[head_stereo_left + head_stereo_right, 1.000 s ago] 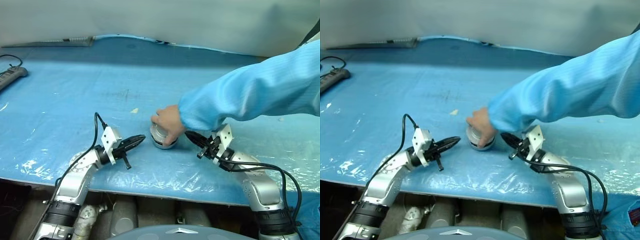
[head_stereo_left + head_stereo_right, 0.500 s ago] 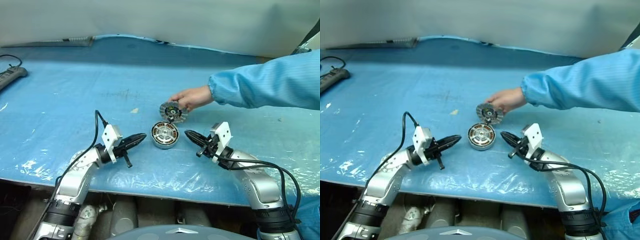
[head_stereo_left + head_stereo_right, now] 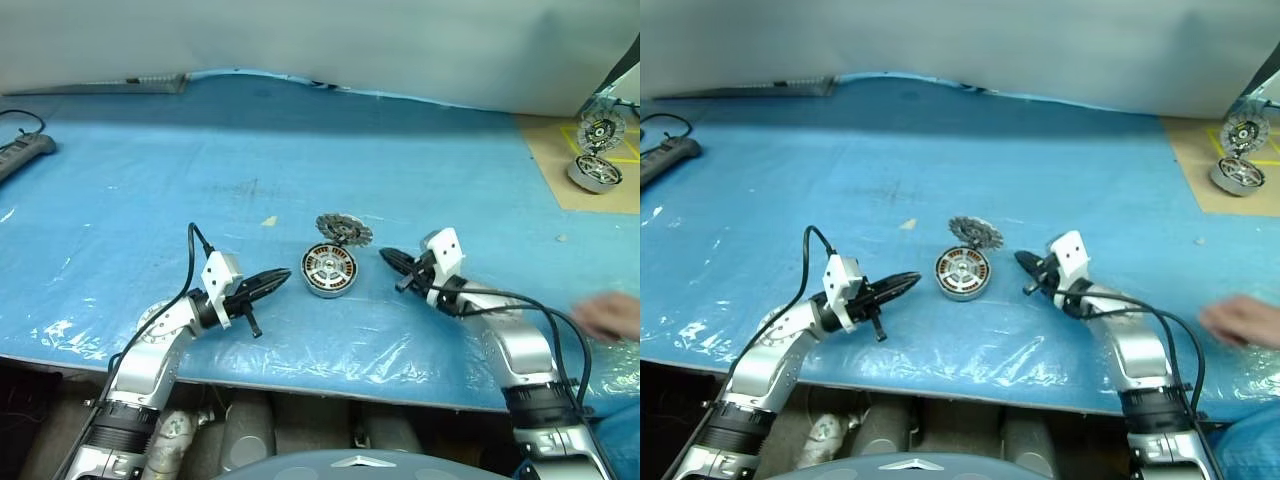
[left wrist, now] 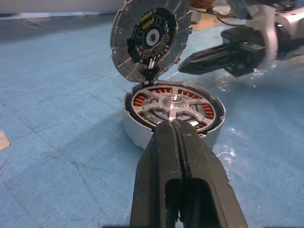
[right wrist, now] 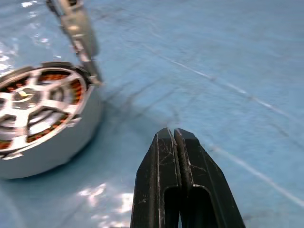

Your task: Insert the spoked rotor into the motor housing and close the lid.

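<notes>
Up close, lid (image 4: 151,37) propped upright.

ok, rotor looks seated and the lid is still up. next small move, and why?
Probably bring the shut right gripper behind the lid and tip it down. The spoked rotor already sits in the motor housing, and the lid stands open at its far rim.

The motor housing (image 3: 329,270) sits mid-table (image 3: 150,180), the rotor (image 4: 172,105) inside it. The lid (image 3: 344,229) stands at its one o'clock edge. Left gripper (image 3: 279,279) at nine o'clock, right gripper (image 3: 391,262) at three. A second motor (image 3: 594,172) lies far off at two o'clock.
</notes>
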Robot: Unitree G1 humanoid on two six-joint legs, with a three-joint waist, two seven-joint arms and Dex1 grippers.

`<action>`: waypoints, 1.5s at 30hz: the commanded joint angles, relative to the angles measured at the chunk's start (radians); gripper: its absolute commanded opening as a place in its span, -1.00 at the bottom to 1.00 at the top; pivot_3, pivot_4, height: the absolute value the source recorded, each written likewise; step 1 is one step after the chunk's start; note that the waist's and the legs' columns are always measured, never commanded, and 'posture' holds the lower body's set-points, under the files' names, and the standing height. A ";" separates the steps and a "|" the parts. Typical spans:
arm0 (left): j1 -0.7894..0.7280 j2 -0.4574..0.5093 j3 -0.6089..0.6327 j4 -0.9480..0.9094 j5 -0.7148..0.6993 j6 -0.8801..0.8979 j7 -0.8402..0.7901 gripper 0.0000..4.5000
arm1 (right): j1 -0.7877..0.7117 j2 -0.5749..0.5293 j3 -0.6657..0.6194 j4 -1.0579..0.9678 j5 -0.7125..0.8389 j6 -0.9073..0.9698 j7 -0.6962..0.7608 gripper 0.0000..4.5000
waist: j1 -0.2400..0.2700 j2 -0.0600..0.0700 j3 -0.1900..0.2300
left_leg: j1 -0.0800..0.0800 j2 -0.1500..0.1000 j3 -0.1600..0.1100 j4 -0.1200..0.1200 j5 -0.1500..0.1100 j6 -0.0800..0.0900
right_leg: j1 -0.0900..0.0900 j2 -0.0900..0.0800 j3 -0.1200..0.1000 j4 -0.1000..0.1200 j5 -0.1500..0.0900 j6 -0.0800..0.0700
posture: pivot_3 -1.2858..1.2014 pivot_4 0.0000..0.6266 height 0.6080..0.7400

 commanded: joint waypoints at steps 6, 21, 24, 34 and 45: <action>-0.007 0.008 0.016 0.028 0.002 -0.060 -0.027 -0.98 | -0.346 0.039 -0.009 0.410 -0.049 -0.168 0.046 -1.00 | -0.002 0.000 0.000 | -0.001 0.000 0.000 0.002 0.000 0.000 | 0.000 0.001 0.000 0.002 0.000 0.000 | 0.03 -0.52 1.00; 0.016 0.005 0.018 0.052 0.019 -0.103 -0.017 -0.98 | -0.587 0.075 0.008 0.550 0.039 -0.069 0.435 -1.00 | 0.002 0.000 0.000 | -0.003 0.001 0.000 0.005 0.001 0.005 | -0.001 0.001 -0.002 0.005 0.000 -0.001 | 0.03 -0.52 1.00; 0.020 0.005 0.020 0.050 0.019 -0.104 -0.014 -0.98 | -0.555 0.077 0.015 0.472 0.058 -0.011 0.474 -1.00 | 0.003 0.000 0.000 | -0.003 0.001 0.000 0.006 0.001 0.005 | -0.002 0.001 -0.002 0.008 0.000 -0.002 | 0.03 -0.52 1.00; 0.027 0.005 0.018 0.052 0.021 -0.102 -0.010 -0.98 | -0.351 0.105 0.079 0.156 0.106 0.157 0.456 -1.00 | 0.004 0.000 0.000 | -0.002 0.001 0.000 0.008 -0.001 0.002 | -0.004 0.000 -0.001 0.013 -0.001 -0.002 | 0.03 -0.52 1.00; 0.021 0.021 0.026 0.048 0.013 -0.083 -0.018 -0.98 | -0.186 0.156 0.133 0.018 0.090 0.165 0.340 -1.00 | 0.003 0.000 0.000 | -0.002 0.001 0.001 0.007 0.000 0.001 | -0.006 0.000 0.001 0.013 -0.001 -0.002 | 0.03 -0.52 1.00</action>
